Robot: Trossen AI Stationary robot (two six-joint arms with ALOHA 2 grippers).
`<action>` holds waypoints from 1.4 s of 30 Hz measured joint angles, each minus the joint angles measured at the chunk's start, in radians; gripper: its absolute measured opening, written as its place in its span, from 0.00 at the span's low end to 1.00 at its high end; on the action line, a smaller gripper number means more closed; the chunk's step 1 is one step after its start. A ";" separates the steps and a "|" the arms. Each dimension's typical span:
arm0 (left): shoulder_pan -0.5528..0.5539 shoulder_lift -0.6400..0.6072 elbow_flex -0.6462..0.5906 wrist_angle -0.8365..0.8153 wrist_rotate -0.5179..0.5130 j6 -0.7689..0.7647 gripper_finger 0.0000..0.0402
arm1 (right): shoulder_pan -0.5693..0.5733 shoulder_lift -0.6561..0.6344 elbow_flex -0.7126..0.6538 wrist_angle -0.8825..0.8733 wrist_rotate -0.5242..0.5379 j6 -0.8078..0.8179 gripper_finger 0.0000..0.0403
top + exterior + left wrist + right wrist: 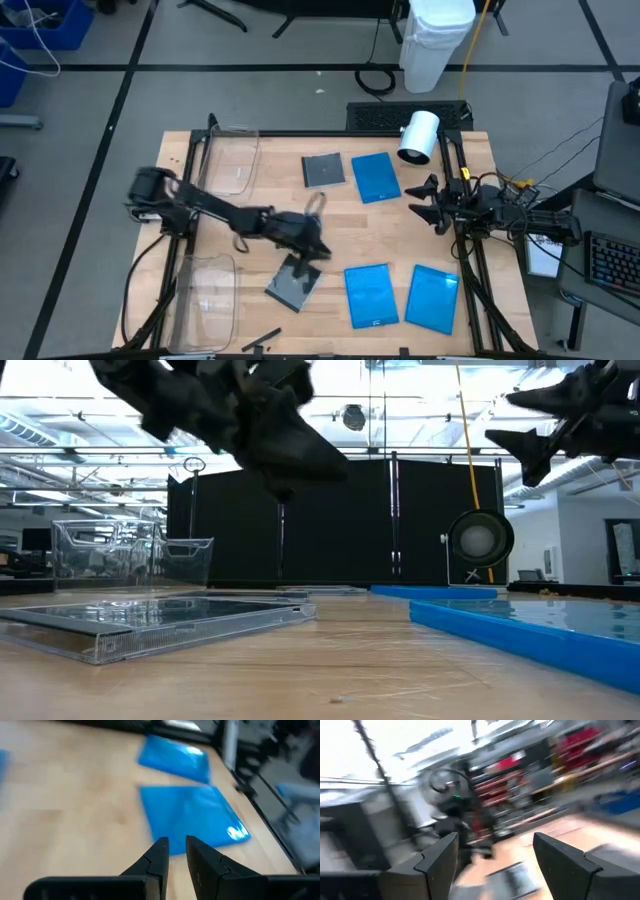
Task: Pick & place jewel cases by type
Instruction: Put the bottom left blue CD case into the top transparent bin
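Note:
Three grey jewel cases lie flat on the wooden table: one near the middle front, one behind it mostly hidden under my left arm, one farther back. Three blue jewel cases also lie flat: one at the back, two at the front right. My left gripper hovers above the table just beyond the front grey case, pointing toward the front blue cases. Its fingers stand a narrow gap apart with nothing between them. My right gripper moves wide open at the table's right edge, holding nothing.
Two clear plastic bins stand on the table's left side, one at the back and one at the front. A white cylinder sits at the back right corner. Black frame rails run along the table's edges.

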 joint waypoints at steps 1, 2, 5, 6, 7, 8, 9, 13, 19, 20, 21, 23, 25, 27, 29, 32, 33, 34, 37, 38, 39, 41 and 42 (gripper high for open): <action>-0.022 0.039 0.027 -0.005 0.028 0.044 0.18 | 0.003 0.003 0.000 0.009 -0.074 0.029 0.62; -0.048 0.076 0.058 -0.031 0.049 0.093 0.18 | 0.009 0.007 0.000 0.023 -0.159 0.048 0.62; -0.113 0.166 0.185 -0.223 0.098 0.208 0.18 | 0.070 0.030 0.000 0.065 -0.338 0.051 0.62; -0.126 0.190 0.238 -0.306 0.100 0.220 0.18 | 0.108 0.040 0.000 0.068 -0.337 0.047 0.62; -0.133 0.211 0.294 -0.398 0.099 0.226 0.18 | 0.151 0.054 0.000 0.066 -0.310 0.034 0.61; -0.135 0.233 0.349 -0.480 0.087 0.226 0.18 | 0.198 0.074 0.000 0.065 -0.268 0.016 0.61; -0.135 0.251 0.403 -0.552 0.070 0.223 0.18 | 0.252 0.097 0.000 0.068 -0.226 -0.001 0.60; -0.141 0.318 0.550 -0.702 0.018 0.224 0.18 | 0.473 0.240 0.012 0.171 -0.049 -0.089 0.59; -0.149 0.345 0.583 -0.670 -0.017 0.261 0.18 | 0.775 0.566 0.164 0.161 0.266 -0.307 0.58; -0.148 0.345 0.580 -0.668 -0.030 0.247 0.18 | 0.817 0.629 0.207 0.129 0.316 -0.336 0.58; -0.147 0.345 0.580 -0.670 -0.044 0.231 0.18 | 0.854 0.690 0.252 0.085 0.364 -0.361 0.58; -0.147 0.345 0.580 -0.667 -0.083 0.203 0.18 | 0.919 0.813 0.342 -0.040 0.456 -0.406 0.58; -0.149 0.345 0.579 -0.665 -0.117 0.196 0.18 | 0.967 0.931 0.435 -0.160 0.560 -0.425 0.58; -0.154 0.345 0.579 -0.649 -0.133 0.184 0.18 | 0.998 1.039 0.509 -0.255 0.649 -0.428 0.58; -0.160 0.345 0.579 -0.644 -0.133 0.176 0.18 | 1.013 1.142 0.554 -0.325 0.691 -0.406 0.58; -0.168 0.361 0.579 -0.645 -0.131 0.151 0.18 | 1.017 1.264 0.592 -0.354 0.703 -0.351 0.58; -0.170 0.368 0.578 -0.647 -0.129 0.143 0.18 | 1.017 1.295 0.597 -0.349 0.702 -0.329 0.57; -0.172 0.379 0.578 -0.648 -0.127 0.129 0.18 | 1.017 1.324 0.597 -0.351 0.696 -0.307 0.57; -0.175 0.417 0.578 -0.639 -0.129 0.094 0.18 | 1.015 1.386 0.595 -0.360 0.679 -0.240 0.57; -0.175 0.431 0.578 -0.626 -0.129 0.076 0.18 | 1.015 1.397 0.595 -0.357 0.679 -0.218 0.57; -0.175 0.443 0.581 -0.608 -0.133 0.049 0.18 | 1.015 1.405 0.595 -0.353 0.680 -0.199 0.57; -0.175 0.459 0.581 -0.588 -0.137 -0.020 0.18 | 1.015 1.418 0.596 -0.352 0.678 -0.162 0.57; -0.175 0.470 0.582 -0.566 -0.137 -0.055 0.18 | 1.015 1.421 0.596 -0.352 0.678 -0.145 0.57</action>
